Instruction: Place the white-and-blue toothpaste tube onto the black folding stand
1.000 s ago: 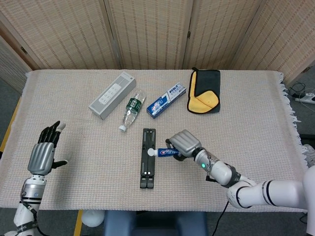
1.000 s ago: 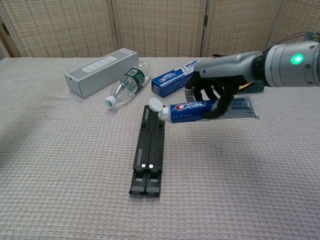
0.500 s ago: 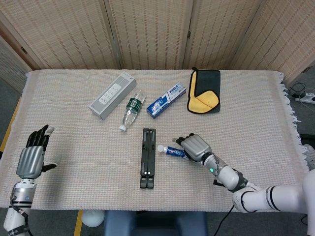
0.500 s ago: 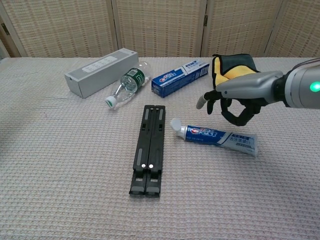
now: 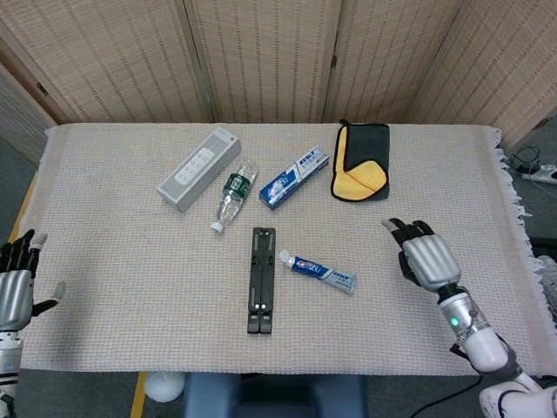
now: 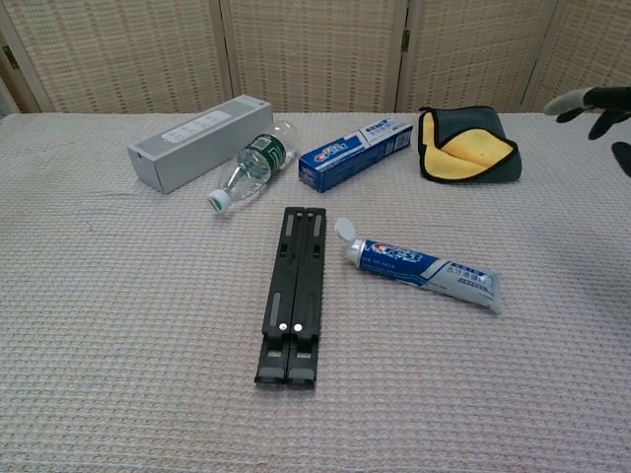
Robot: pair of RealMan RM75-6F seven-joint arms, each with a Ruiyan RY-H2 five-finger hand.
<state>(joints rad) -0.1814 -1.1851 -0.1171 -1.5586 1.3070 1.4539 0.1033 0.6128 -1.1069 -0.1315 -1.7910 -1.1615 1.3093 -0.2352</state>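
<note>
The white-and-blue toothpaste tube (image 5: 318, 269) (image 6: 422, 268) lies flat on the cloth just right of the black folding stand (image 5: 261, 279) (image 6: 294, 293), its white cap beside the stand's upper part, not on it. The stand lies folded flat, pointing away from me. My right hand (image 5: 426, 256) (image 6: 595, 104) hovers empty with fingers spread, well to the right of the tube. My left hand (image 5: 16, 287) is at the table's left edge, fingers apart and holding nothing; the chest view does not show it.
Behind the stand lie a long grey box, a clear plastic bottle (image 5: 232, 195) on its side and a blue toothpaste box (image 5: 294, 177). A folded yellow-and-dark cloth (image 5: 361, 162) sits at the back right. A woven mat (image 5: 130, 261) covers the table.
My right hand let go of the tube, which now rests on the cloth beside the stand, and pulled back to the right. My left hand drew back toward the left edge.
</note>
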